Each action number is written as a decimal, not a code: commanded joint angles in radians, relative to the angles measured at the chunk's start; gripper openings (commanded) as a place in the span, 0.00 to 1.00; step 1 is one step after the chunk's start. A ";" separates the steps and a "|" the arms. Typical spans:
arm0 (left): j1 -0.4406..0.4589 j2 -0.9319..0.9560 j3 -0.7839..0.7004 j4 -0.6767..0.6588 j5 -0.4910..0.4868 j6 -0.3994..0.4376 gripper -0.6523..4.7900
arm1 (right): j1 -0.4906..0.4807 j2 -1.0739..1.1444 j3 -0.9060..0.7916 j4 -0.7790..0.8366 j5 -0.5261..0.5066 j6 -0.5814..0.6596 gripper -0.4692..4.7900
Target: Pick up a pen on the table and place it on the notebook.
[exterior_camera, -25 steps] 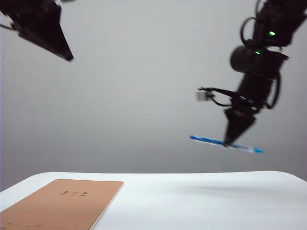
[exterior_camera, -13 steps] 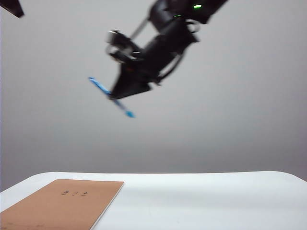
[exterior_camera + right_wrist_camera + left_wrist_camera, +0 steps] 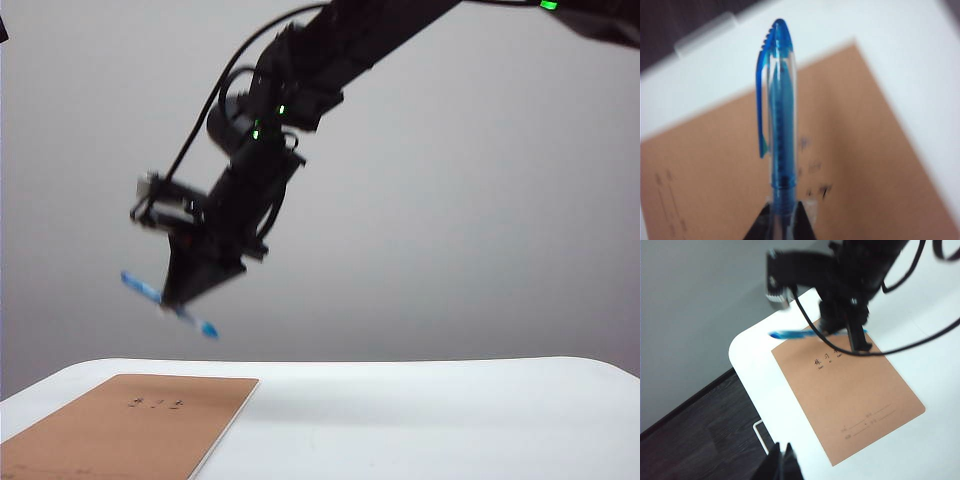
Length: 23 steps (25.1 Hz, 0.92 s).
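Overhead, the right gripper [image 3: 180, 300] grasps the pen [image 3: 168, 304] crosswise, tilted, directly above the notebook [image 3: 130, 425], while the left gripper [image 3: 781, 460], seemingly clenched, hangs apart.

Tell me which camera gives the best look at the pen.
The right wrist view: the pen fills the frame, its clip and clear barrel plain, gripped by the right gripper. The exterior view shows it small and blurred above the notebook; the left wrist view shows it partly hidden by the gripper.
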 commanded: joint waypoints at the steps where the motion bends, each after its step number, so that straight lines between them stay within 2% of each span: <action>1: -0.001 -0.004 0.004 0.003 0.011 0.002 0.11 | 0.026 0.040 -0.002 -0.064 0.036 -0.009 0.09; 14: -0.001 -0.001 0.003 -0.004 0.029 0.001 0.11 | 0.083 0.130 -0.002 -0.058 0.037 -0.019 0.09; 15: -0.001 -0.001 0.003 -0.010 0.029 0.001 0.11 | 0.083 0.132 -0.002 -0.056 0.040 -0.027 0.12; 17: -0.001 0.000 0.003 -0.011 0.029 0.001 0.11 | 0.083 0.129 -0.001 -0.037 0.039 -0.026 0.34; 19: -0.001 0.000 0.003 -0.011 0.029 0.001 0.11 | 0.082 0.124 0.003 -0.039 0.040 -0.026 0.48; 20: -0.001 0.000 0.003 -0.012 0.029 0.001 0.11 | 0.081 0.122 0.012 -0.047 0.039 -0.026 0.53; 23: -0.001 0.000 0.003 -0.013 0.029 0.001 0.11 | 0.080 0.121 0.059 -0.094 0.040 -0.026 0.58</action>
